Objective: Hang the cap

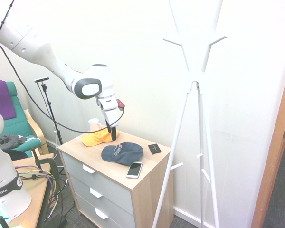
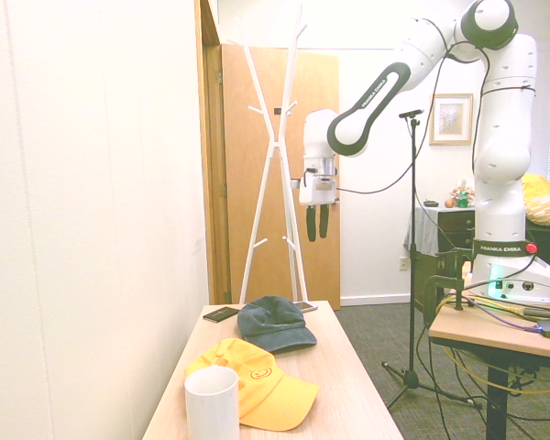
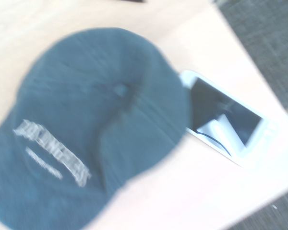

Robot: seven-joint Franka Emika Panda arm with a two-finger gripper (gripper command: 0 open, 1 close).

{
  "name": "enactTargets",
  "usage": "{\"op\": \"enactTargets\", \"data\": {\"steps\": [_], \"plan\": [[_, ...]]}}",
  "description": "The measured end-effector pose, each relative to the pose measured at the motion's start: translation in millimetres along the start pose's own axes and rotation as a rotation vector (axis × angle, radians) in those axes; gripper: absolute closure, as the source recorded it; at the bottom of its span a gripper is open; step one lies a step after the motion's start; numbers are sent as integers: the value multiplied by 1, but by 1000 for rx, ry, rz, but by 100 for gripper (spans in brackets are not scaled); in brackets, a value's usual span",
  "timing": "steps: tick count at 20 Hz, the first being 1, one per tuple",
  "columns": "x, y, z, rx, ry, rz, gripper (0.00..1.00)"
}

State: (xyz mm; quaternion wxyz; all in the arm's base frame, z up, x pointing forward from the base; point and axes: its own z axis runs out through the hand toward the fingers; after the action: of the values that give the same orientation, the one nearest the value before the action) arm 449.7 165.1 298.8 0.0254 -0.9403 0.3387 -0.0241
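The navy cap (image 1: 122, 153) lies crown up on the wooden dresser top (image 1: 80, 148), pale lettering on its front. In the second exterior view the cap (image 2: 275, 323) rests at the far end of the top. It fills the wrist view (image 3: 91, 129), blurred. My gripper (image 2: 316, 225) hangs well above the cap, pointing down, open with nothing between its fingers. In the first exterior view the gripper (image 1: 113, 134) shows just behind the cap. The white coat stand (image 1: 194, 80) rises right of the dresser, its pegs bare.
An orange-yellow cap (image 1: 99, 137) and a white cup (image 1: 94, 124) sit behind the navy cap. A white phone (image 1: 134, 169) lies at the dresser's front edge, also seen in the wrist view (image 3: 225, 120). A small black card (image 1: 154, 148) lies near the coat stand.
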Motion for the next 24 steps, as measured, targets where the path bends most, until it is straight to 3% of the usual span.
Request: {"op": "enactTargets", "data": {"steps": [9, 13, 14, 24], "plan": [[-5, -44, 110, -51, -21, -37, 0], [-8, -53, 138, -23, -13, -63, 0], [-4, -55, 142, -22, -7, -68, 100], [4, -67, 151, -18, 6, -87, 100]]}}
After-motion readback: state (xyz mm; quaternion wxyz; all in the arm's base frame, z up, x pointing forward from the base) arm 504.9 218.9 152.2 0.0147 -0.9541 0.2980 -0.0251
